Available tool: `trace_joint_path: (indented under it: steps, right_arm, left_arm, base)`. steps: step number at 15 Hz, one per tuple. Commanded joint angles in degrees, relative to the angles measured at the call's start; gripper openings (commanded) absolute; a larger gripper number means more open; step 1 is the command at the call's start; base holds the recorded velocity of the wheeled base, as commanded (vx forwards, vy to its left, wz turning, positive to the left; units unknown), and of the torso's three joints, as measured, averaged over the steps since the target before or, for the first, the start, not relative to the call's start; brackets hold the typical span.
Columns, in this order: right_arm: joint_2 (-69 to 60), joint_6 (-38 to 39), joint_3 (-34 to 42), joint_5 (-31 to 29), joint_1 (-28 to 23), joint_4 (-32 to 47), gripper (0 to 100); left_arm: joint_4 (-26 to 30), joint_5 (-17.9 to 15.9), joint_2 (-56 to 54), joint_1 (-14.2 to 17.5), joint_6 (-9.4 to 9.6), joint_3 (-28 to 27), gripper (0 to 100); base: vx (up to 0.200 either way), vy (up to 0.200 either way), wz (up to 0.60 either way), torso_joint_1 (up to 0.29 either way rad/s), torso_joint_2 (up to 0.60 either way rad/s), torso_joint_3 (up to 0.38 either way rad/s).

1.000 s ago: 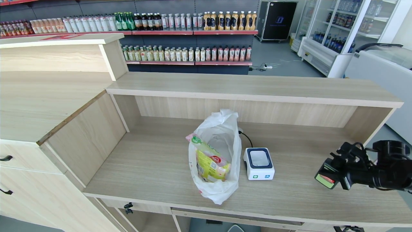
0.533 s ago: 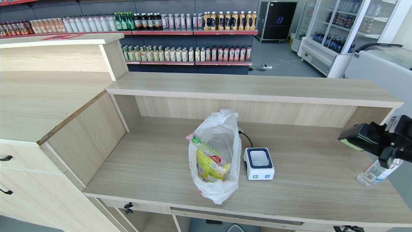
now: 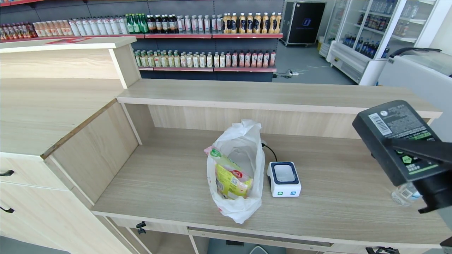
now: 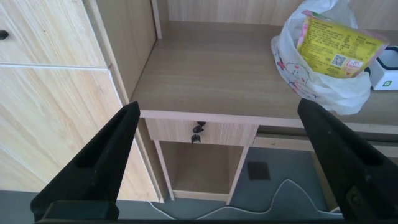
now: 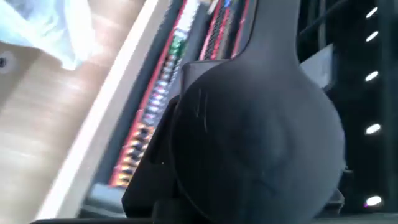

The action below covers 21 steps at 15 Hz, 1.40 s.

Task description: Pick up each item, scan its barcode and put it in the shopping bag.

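Centrally on the wooden counter (image 3: 169,183): one white shopping bag (image 3: 243,148), mouth open, containing one yellow-green snack pack (image 3: 231,178) standing on end; barcode scanner (image 3: 283,178) just beside the bag at its 3 o'clock; clear bottle (image 3: 406,193) well apart, at the scanner's 4 o'clock. Right gripper (image 3: 400,144): clamped on one black box (image 3: 390,121), held in the air above the counter at the bag's 3 o'clock, barcode label facing up. Left gripper (image 4: 217,112): fingers (image 4: 93,174) spread wide, holding nothing, high before the counter's front edge.
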Motion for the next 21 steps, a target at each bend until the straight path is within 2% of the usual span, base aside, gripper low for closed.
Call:
trace_joint_path:
  steps: [1, 3, 11, 13, 16, 19, 21]
  right_arm:
    - [-5.69, -9.01, 0.1, 0.02, 9.67, -0.05, 0]
    - [-8.06, -13.49, -0.34, 0.02, 11.17, -0.13, 0]
    - [-11.84, -14.02, -2.28, 0.11, 11.78, -0.05, 0]
    - [-11.67, -16.13, -1.66, 0.11, 13.01, 0.74, 0]
    - [-14.48, -19.2, -0.26, 0.02, 13.1, 5.93, 0]
    - [-17.03, -22.54, -0.61, 0.37, 13.98, 16.56, 0]
    - [-17.2, -22.63, -0.78, 0.37, 14.68, 17.09, 0]
  left_arm:
    - [0.0, 0.05, 0.06, 0.0, -0.01, 0.0, 100]
    - [0.0, -0.04, 0.06, 0.0, -0.01, 0.0, 100]
    - [0.0, 0.05, 0.06, 0.0, -0.01, 0.0, 100]
    - [0.0, -0.04, 0.06, 0.0, -0.01, 0.0, 100]
    - [0.0, 0.05, 0.06, 0.0, -0.01, 0.0, 100]
    - [0.0, 0.05, 0.06, 0.0, -0.01, 0.0, 100]
    - [0.0, -0.04, 0.06, 0.0, -0.01, 0.0, 100]
  base:
    - [0.0, 0.0, 0.0, 0.0, 0.0, 0.0]
    - [0.0, 0.0, 0.0, 0.0, 0.0, 0.0]
    - [0.0, 0.0, 0.0, 0.0, 0.0, 0.0]
    - [0.0, 0.0, 0.0, 0.0, 0.0, 0.0]
    - [0.0, 0.0, 0.0, 0.0, 0.0, 0.0]
    - [0.0, 0.0, 0.0, 0.0, 0.0, 0.0]
    - [0.0, 0.0, 0.0, 0.0, 0.0, 0.0]
